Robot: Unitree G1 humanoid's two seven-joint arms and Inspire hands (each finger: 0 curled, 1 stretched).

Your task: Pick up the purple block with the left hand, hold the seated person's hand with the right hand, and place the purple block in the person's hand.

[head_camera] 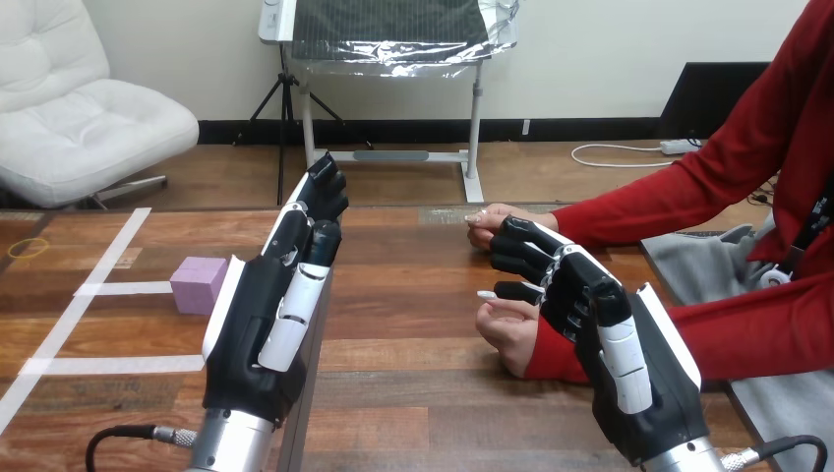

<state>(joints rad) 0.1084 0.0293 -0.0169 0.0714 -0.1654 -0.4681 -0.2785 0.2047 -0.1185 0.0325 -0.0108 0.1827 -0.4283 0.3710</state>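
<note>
1. Resting flat on the wooden table [413, 295], the purple block [197, 283] is a small matte cube with crisp edges and a paler top face. It sits toward the view's left, beside a strip of white tape [113, 288] stuck across the boards.
2. The table is made of brown grained planks with visible seams, smooth and faintly glossy.
3. The left hand [258, 324] stands raised just to the right of the block, and the edge of its white shell overlaps the cube's right side in the view. Its fingers are stretched nearly straight and close together, pointing up and away, and they hold nothing. The hand is hard black plastic under glossy white shells, on a silver metal forearm.
4. The right hand [610, 334], built the same way, reaches in at the view's right toward the person's two hands, which come out of red sleeves.
5. The person's nearer hand [504, 334] lies below the right hand and is partly hidden by it. The right hand does not grip it.
6. The person's farther hand [492, 221] rests loosely closed on the table just beyond.
</note>
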